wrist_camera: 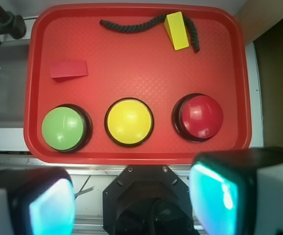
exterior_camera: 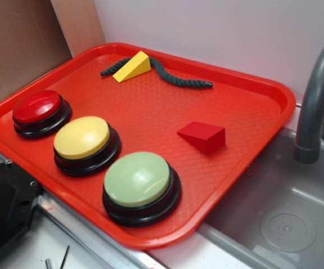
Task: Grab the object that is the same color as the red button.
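- A large red tray (wrist_camera: 136, 73) sits on the bench, partly overlapping a grey sink (exterior_camera: 279, 218) at one end; a grey faucet (exterior_camera: 315, 95) rises beside that end.
- The red wedge block (exterior_camera: 202, 136) lies on the tray's bare floor near the sink-side edge, apart from everything else and touched by nothing. In the wrist view (wrist_camera: 69, 69) it is toward the far corner on the sink side.
- Three domed buttons on black bases line the tray's near long edge: the red button (wrist_camera: 199, 116) at the end away from the sink, a yellow button (wrist_camera: 129, 122) in the middle, a pale green button (wrist_camera: 64, 128) nearest the sink.
- A yellow wedge block (wrist_camera: 176, 31) rests against a dark rope (wrist_camera: 131, 25) along the far edge, toward the corner away from the sink.
- The gripper (wrist_camera: 141, 198) hangs outside the tray, beyond its near long edge; its jaws stand wide apart with nothing between them, well away from the red wedge block.
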`<action>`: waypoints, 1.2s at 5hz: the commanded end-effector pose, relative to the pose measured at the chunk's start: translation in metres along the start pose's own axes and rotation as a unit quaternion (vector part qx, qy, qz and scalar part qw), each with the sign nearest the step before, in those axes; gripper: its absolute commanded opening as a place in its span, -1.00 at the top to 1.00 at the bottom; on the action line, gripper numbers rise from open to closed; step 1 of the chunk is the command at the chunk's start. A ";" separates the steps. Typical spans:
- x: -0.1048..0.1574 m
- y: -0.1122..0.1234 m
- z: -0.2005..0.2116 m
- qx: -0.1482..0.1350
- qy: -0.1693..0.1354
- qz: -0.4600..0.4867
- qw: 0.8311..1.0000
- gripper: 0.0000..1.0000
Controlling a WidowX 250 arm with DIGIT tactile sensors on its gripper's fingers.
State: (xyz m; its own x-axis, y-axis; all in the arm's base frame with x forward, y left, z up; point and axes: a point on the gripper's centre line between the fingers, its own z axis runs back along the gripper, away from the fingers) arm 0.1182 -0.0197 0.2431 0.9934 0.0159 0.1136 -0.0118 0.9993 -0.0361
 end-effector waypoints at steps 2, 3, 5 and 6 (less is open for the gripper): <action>0.013 -0.010 -0.009 -0.005 0.005 -0.122 0.993 -1.00; 0.028 -0.018 -0.021 -0.034 0.009 -0.242 0.970 -1.00; 0.070 -0.033 -0.062 -0.064 -0.012 -0.438 0.897 -1.00; 0.088 -0.040 -0.081 -0.088 -0.033 -0.519 0.850 -1.00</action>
State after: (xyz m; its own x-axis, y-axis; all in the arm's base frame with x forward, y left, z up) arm 0.2177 -0.0583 0.1641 0.4634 -0.8620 0.2056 0.8849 0.4624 -0.0561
